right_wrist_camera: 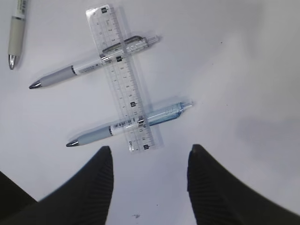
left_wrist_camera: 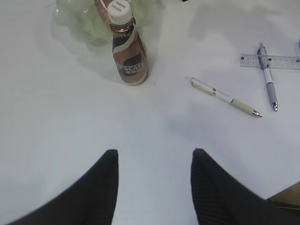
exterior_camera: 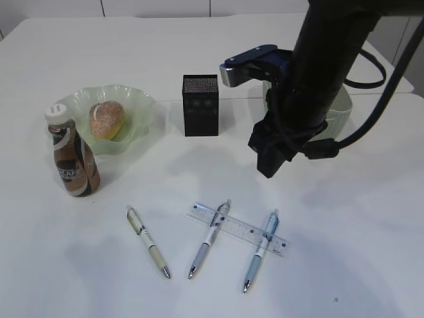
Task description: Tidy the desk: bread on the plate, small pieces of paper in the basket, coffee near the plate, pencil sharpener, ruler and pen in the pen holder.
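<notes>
The bread (exterior_camera: 106, 119) lies on the green plate (exterior_camera: 142, 106), and the coffee bottle (exterior_camera: 71, 156) stands just in front of it. A clear ruler (exterior_camera: 238, 230) rests across two pens (exterior_camera: 209, 238) (exterior_camera: 260, 250); a third pen (exterior_camera: 148, 240) lies to their left. The black pen holder (exterior_camera: 201, 105) stands mid-table. My right gripper (right_wrist_camera: 150, 152) hangs open above the ruler (right_wrist_camera: 123, 77) and the blue pen (right_wrist_camera: 126, 124). My left gripper (left_wrist_camera: 154, 154) is open over bare table, short of the coffee (left_wrist_camera: 129, 56). No pencil sharpener or paper pieces are in view.
A white basket (exterior_camera: 344, 109) sits at the back right, mostly hidden behind my right arm (exterior_camera: 318, 73). The white table (exterior_camera: 364, 252) runs on to the right of the pens.
</notes>
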`<act>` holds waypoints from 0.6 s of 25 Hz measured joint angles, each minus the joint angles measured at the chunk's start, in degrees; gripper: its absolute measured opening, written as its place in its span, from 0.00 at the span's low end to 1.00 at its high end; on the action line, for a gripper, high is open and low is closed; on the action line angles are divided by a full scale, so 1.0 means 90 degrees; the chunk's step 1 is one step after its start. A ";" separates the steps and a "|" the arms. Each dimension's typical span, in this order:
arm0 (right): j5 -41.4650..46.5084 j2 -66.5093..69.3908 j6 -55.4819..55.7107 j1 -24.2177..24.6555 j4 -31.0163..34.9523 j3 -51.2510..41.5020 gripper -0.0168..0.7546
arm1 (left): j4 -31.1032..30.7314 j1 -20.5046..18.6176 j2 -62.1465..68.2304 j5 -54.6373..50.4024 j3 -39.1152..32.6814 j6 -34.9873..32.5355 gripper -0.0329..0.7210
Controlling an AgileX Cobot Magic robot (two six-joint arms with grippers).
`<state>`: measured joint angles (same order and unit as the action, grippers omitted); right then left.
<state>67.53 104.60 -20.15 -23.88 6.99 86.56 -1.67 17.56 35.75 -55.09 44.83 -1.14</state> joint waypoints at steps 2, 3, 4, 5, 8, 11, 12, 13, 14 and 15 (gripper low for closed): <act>-0.0076 0.0102 -0.0026 0.0000 0.0000 0.0000 0.55 | 0.0000 0.0000 0.0000 -0.0082 0.0000 0.0000 0.51; -0.0106 0.0152 -0.0042 0.0000 0.0000 0.0000 0.55 | 0.0000 0.0000 0.0000 -0.0133 0.0000 0.0000 0.51; -0.0106 0.0180 -0.0058 0.0000 0.0000 0.0000 0.55 | -0.0010 0.0000 0.0000 -0.0155 0.0000 0.0000 0.51; -0.0115 0.0271 -0.0071 0.0000 -0.0011 0.0000 0.55 | -0.0010 0.0000 0.0000 -0.0175 0.0000 0.0000 0.51; -0.0047 0.0427 -0.0095 0.0000 0.0076 0.0000 0.57 | -0.0025 0.0000 0.0000 -0.0220 0.0000 0.0000 0.51; 0.0014 0.0592 -0.0175 -0.0039 0.0109 0.0000 0.64 | -0.0063 0.0000 0.0000 -0.0231 0.0000 0.0000 0.51; 0.0028 0.0619 -0.0263 -0.0085 0.0096 0.0000 0.67 | -0.0093 0.0000 0.0000 -0.0231 0.0000 0.0000 0.51; 0.0028 0.0620 -0.0351 -0.0149 0.0085 0.0000 0.68 | -0.0118 0.0000 0.0000 -0.0231 0.0000 0.0000 0.51; 0.0028 0.0620 -0.0484 -0.0208 0.0085 0.0000 0.69 | -0.0134 0.0000 0.0000 -0.0231 0.0000 0.0000 0.51; 0.0028 0.0620 -0.0565 -0.0272 0.0085 0.0000 0.69 | -0.0163 0.0000 0.0000 -0.0231 0.0000 0.0000 0.51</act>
<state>67.78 110.18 -25.23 -26.33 7.76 86.56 -3.14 17.56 35.75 -57.17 44.83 -1.14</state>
